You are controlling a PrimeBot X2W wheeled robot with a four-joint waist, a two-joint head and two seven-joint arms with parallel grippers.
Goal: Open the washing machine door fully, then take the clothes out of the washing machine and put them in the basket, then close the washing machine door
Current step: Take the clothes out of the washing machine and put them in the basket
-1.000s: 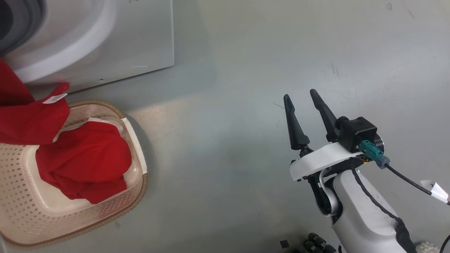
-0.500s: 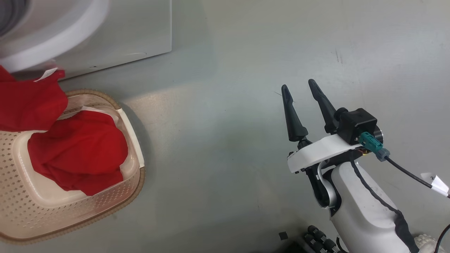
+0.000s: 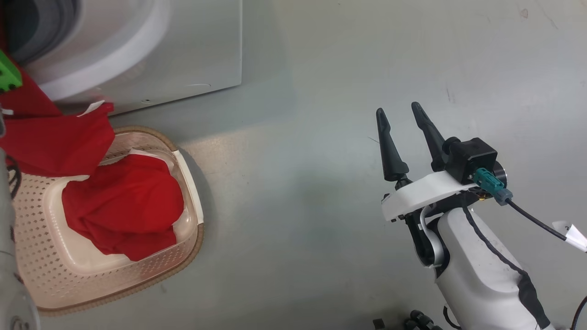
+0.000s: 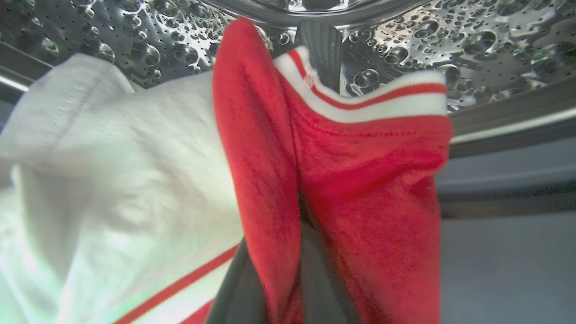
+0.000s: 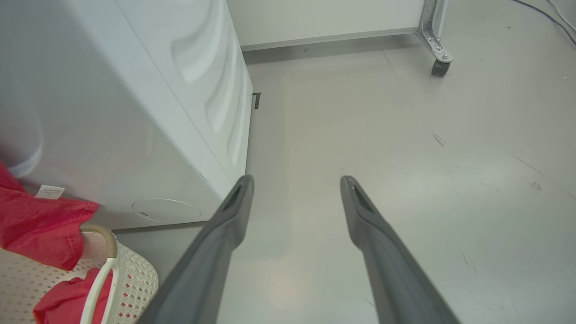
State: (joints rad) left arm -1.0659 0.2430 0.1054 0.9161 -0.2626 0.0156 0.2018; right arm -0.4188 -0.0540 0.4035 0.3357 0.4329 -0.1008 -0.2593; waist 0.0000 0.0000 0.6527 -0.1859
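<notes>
pale grey floor [image 3: 298, 206] runs under everything, with the washing machine [image 3: 183, 55] standing at the far left. just in front of it sits the basket [image 3: 195, 238], and the clothes [image 3: 124, 201] lie partly heaped inside it, while the rest stretches up over its far left rim towards the drum mouth, a white label [image 3: 89, 108] showing at the fold. in the left wrist view the left gripper [image 4: 299, 211] is pinched on the red, white-trimmed fabric in front of the dimpled steel drum [image 4: 450, 36], its fingers mostly buried in cloth. well to the right, the right gripper [image 3: 397, 108] hangs over bare floor, fingers spread apart and holding nothing.
</notes>
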